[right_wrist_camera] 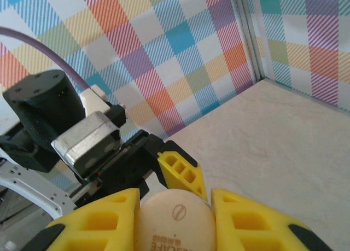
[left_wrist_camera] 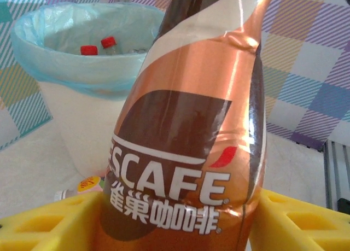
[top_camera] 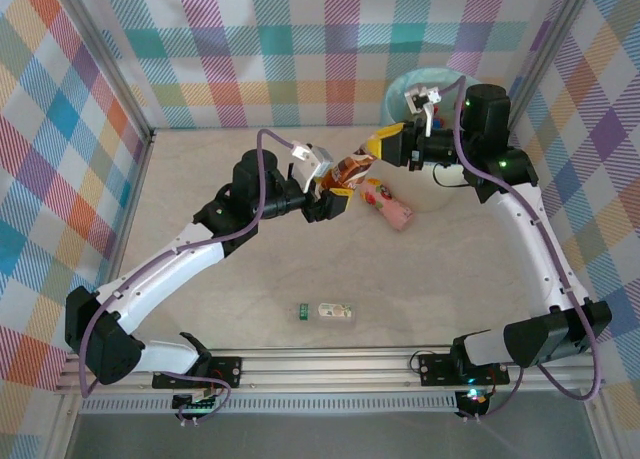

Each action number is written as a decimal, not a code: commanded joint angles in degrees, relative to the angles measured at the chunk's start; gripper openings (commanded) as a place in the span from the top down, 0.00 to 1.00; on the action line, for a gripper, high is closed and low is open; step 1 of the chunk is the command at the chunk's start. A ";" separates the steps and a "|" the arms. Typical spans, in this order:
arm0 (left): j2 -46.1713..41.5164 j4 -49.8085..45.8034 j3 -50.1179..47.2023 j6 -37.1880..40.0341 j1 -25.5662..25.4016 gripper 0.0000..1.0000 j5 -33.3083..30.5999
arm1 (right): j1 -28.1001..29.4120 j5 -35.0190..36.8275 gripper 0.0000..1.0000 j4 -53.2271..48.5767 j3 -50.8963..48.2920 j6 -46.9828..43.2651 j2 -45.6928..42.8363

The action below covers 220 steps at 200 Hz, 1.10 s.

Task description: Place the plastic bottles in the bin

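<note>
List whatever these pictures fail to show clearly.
Round white bin with mint liner: in the left wrist view, its rim hides everything inside except two red caps and some clear plastic.
Brown Nescafé plastic bottle: in the left wrist view, both ends are cut off by the frame edges.
Small clear plastic bottle: in the top view, its label is too small to read.

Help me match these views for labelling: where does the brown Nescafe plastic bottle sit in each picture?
Top external: brown Nescafe plastic bottle just above centre.
Left wrist: large, running up the middle between yellow fingers.
Right wrist: its cream end at bottom centre.
Shared landmark: the black-and-yellow left claw gripping the bottle.
</note>
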 commanded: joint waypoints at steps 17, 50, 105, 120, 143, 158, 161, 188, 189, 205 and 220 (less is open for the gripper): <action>-2.39 2.02 0.55 -1.00 0.49 0.13 -3.04 | 0.31 1.76 0.83 -0.43 2.37 -0.80 -0.60; -3.25 1.26 0.25 -1.40 0.49 0.03 -5.57 | 0.31 8.35 0.87 -0.65 3.58 -0.60 -1.71; -5.67 1.42 -1.40 -0.83 0.49 0.02 -6.58 | 0.31 38.84 0.89 -4.25 8.02 -2.93 -3.86; -6.16 1.03 -1.77 -0.46 0.49 0.02 -7.14 | 0.31 52.15 0.88 -5.00 9.50 -3.38 -3.60; -6.85 0.41 -2.22 0.00 0.49 0.02 -7.82 | 0.22 65.75 0.88 -9.00 15.13 -7.76 -0.46; -7.27 0.20 -2.56 0.23 0.49 0.02 -8.01 | 0.22 71.14 0.88 -11.39 18.82 -12.18 2.49; -7.29 0.13 -2.64 0.27 0.53 0.02 -8.01 | 0.22 72.15 0.88 -11.90 19.47 -13.04 3.06; -7.98 -0.62 -3.09 0.79 0.49 0.02 -8.13 | 0.13 77.20 0.88 -14.10 22.97 -18.02 7.25; -7.96 -0.61 -3.14 0.80 0.49 0.02 -8.13 | 0.13 77.29 0.88 -14.05 22.96 -18.20 7.40; -8.34 -0.72 -3.51 0.97 0.49 0.01 -8.54 | 0.11 78.69 0.88 -13.79 22.94 -20.04 8.85; -8.64 -1.07 -3.79 1.20 0.49 0.02 -8.70 | 0.13 80.13 0.88 -13.83 23.26 -21.19 10.26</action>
